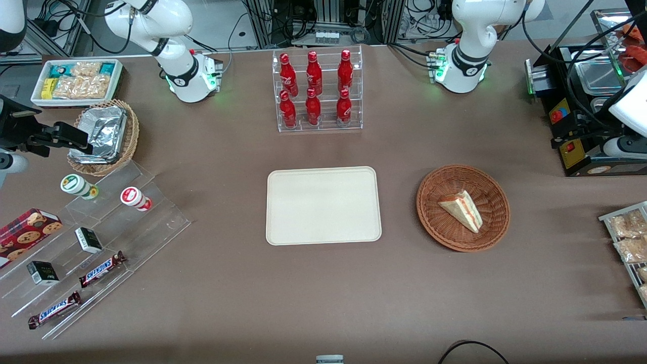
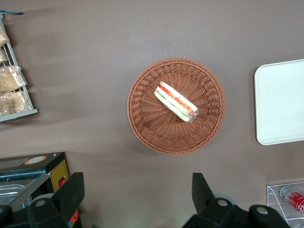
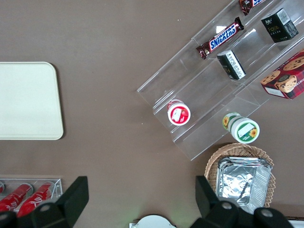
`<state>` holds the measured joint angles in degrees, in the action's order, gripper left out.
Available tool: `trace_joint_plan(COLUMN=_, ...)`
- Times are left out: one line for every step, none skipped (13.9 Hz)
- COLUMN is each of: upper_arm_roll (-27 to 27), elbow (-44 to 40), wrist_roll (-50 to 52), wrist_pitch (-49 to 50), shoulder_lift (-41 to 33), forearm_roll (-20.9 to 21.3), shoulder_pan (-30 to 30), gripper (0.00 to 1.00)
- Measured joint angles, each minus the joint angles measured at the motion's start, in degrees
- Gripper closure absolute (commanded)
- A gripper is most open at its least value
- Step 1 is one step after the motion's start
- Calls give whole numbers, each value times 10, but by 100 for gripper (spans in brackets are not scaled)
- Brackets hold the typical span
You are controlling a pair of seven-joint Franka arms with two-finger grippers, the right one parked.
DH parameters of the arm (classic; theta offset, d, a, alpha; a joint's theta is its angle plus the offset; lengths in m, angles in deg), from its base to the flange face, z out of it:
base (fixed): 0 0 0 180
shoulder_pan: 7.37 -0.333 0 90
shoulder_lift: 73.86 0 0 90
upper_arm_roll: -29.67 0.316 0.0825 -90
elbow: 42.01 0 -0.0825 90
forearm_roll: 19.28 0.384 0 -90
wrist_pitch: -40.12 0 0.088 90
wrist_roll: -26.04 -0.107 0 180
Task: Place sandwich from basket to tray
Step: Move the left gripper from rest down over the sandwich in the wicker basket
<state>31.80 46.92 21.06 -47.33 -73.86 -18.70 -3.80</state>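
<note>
The sandwich (image 1: 462, 210) (image 2: 175, 102), a white wedge with red and green filling at its edge, lies in the round reddish-brown wicker basket (image 1: 485, 187) (image 2: 147, 123). The cream tray (image 1: 323, 205) (image 2: 280, 102) lies flat beside the basket, toward the parked arm's end of the table, with nothing on it. My gripper (image 2: 137, 194) hangs high over bare table, farther from the front camera than the basket. It is open, its two black fingers wide apart with nothing between them.
A clear rack of red bottles (image 1: 317, 91) stands farther from the front camera than the tray. A black machine (image 1: 581, 126) and a rack of bagged snacks (image 1: 629, 242) (image 2: 14, 90) sit at the working arm's end. A stepped acrylic stand of sweets (image 1: 91, 242) is at the parked arm's end.
</note>
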Motion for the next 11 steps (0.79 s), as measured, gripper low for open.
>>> trace_joint_plan(upper_arm_roll=0, elbow=0, wrist_roll=0, wrist_pitch=0, shoulder_lift=0, forearm_roll=0, shoulder_pan=0, gripper=0)
trace_joint_plan(upper_arm_roll=0, elbow=0, wrist_roll=0, wrist_pitch=0, shoulder_lift=0, forearm_roll=0, shoulder_pan=0, gripper=0)
trace_joint_plan(upper_arm_roll=0, elbow=0, wrist_roll=1, wrist_pitch=0, shoulder_lift=1, forearm_roll=0, shoulder_pan=0, gripper=0)
trace_joint_plan(upper_arm_roll=0, elbow=1, wrist_roll=1, wrist_pitch=0, shoulder_lift=3, forearm_roll=0, shoulder_pan=0, gripper=0)
trace_joint_plan(upper_arm_roll=0, elbow=3, wrist_roll=3, wrist_pitch=-1, shoulder_lift=8, forearm_roll=0, shoulder_pan=0, gripper=0)
trace_joint_plan(upper_arm_roll=0, elbow=10, wrist_roll=7, wrist_pitch=-7, shoulder_lift=16, forearm_roll=0, shoulder_pan=0, gripper=0)
trace_joint_plan(upper_arm_roll=-1, elbow=25, wrist_roll=13, wrist_pitch=-28, shoulder_lift=25, forearm_roll=0, shoulder_pan=0, gripper=0)
trace_joint_plan(upper_arm_roll=-1, elbow=47, wrist_roll=22, wrist_pitch=-60, shoulder_lift=34, forearm_roll=0, shoulder_pan=0, gripper=0)
trace_joint_plan(upper_arm_roll=-2, elbow=73, wrist_roll=34, wrist_pitch=-99, shoulder_lift=42, forearm_roll=0, shoulder_pan=0, gripper=0)
trace_joint_plan(upper_arm_roll=-5, elbow=101, wrist_roll=48, wrist_pitch=-138, shoulder_lift=49, forearm_roll=0, shoulder_pan=0, gripper=0)
trace_joint_plan(upper_arm_roll=-11, elbow=129, wrist_roll=69, wrist_pitch=-174, shoulder_lift=53, forearm_roll=0, shoulder_pan=0, gripper=0)
